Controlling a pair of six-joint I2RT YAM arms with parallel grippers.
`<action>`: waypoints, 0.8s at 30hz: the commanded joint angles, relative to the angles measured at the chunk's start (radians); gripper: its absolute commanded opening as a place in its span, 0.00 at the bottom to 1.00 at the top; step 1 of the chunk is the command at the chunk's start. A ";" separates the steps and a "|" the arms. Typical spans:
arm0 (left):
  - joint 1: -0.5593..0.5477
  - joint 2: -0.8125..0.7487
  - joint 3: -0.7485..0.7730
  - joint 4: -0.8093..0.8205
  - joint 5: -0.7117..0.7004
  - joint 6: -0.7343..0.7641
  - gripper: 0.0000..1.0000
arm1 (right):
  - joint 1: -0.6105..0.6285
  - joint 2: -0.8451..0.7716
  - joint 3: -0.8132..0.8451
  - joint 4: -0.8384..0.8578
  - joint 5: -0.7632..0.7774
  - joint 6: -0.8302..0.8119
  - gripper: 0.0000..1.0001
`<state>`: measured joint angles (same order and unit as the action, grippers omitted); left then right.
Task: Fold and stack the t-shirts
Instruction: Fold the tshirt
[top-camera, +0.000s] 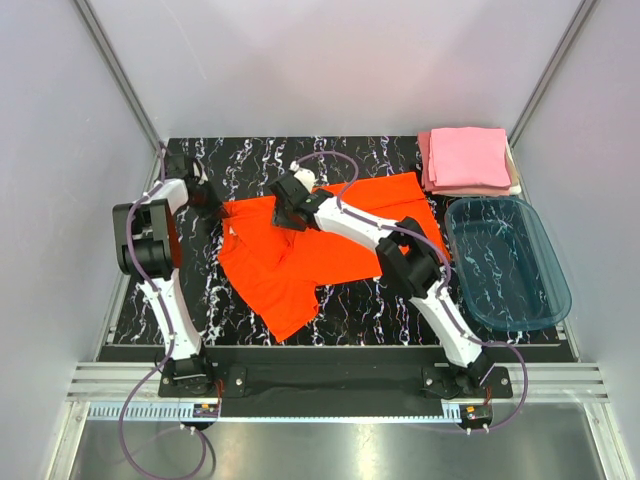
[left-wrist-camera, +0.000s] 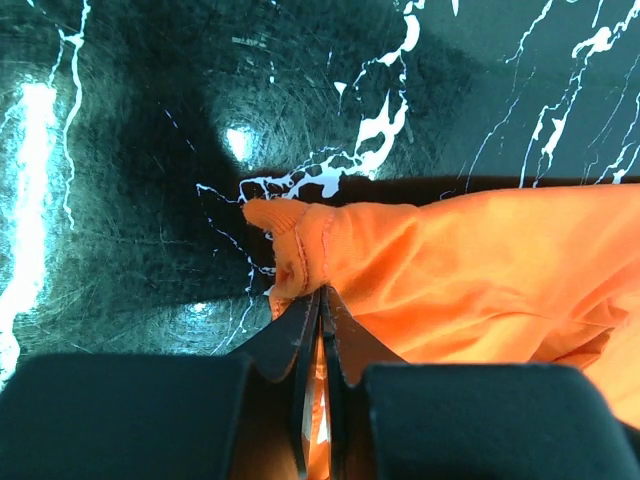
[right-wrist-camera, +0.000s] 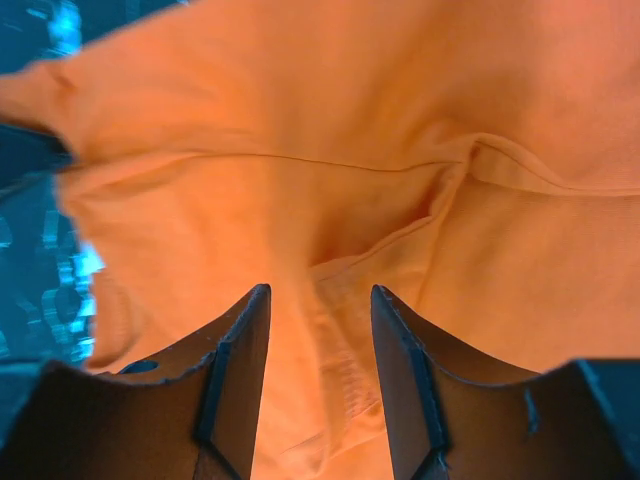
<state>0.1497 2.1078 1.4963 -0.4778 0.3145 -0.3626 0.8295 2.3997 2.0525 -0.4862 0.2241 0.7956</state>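
— Across the middle of the overhead view, the orange-red t-shirt (top-camera: 300, 262) lies crumpled and unfolded on the dark marbled table (top-camera: 370, 300); the folded pink t-shirts (top-camera: 468, 158) sit stacked at upper right, right next to it. State of the pincers?

— Left gripper (left-wrist-camera: 320, 297): jaws together, clamped on a hemmed edge of the orange cloth at its left side; only a thin pinch shows. Right gripper (right-wrist-camera: 320, 295): jaws apart above a bunched seam, gripping nothing.

— Hazards?

— Three, in my judgement; first, the thin left-hand pinch may slip if the cloth is drawn taut; second, the right jaws may close on several layers at the bunched seam, so any fold carries the wrinkles along; third, a wide sweep toward the right of the frame may snag the teal tub (top-camera: 505, 262) beside the stack.
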 joint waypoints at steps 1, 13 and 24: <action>0.002 -0.006 -0.010 -0.005 -0.066 0.022 0.09 | -0.013 0.036 0.080 -0.086 0.047 -0.052 0.52; 0.002 0.018 0.022 -0.015 -0.083 0.034 0.09 | -0.036 -0.039 -0.024 -0.104 0.116 -0.062 0.11; 0.002 0.026 0.048 -0.025 -0.086 0.044 0.10 | -0.040 -0.191 -0.258 -0.058 0.061 -0.022 0.34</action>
<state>0.1493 2.1155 1.5162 -0.4858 0.2939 -0.3496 0.7956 2.2963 1.8271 -0.5644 0.2943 0.7597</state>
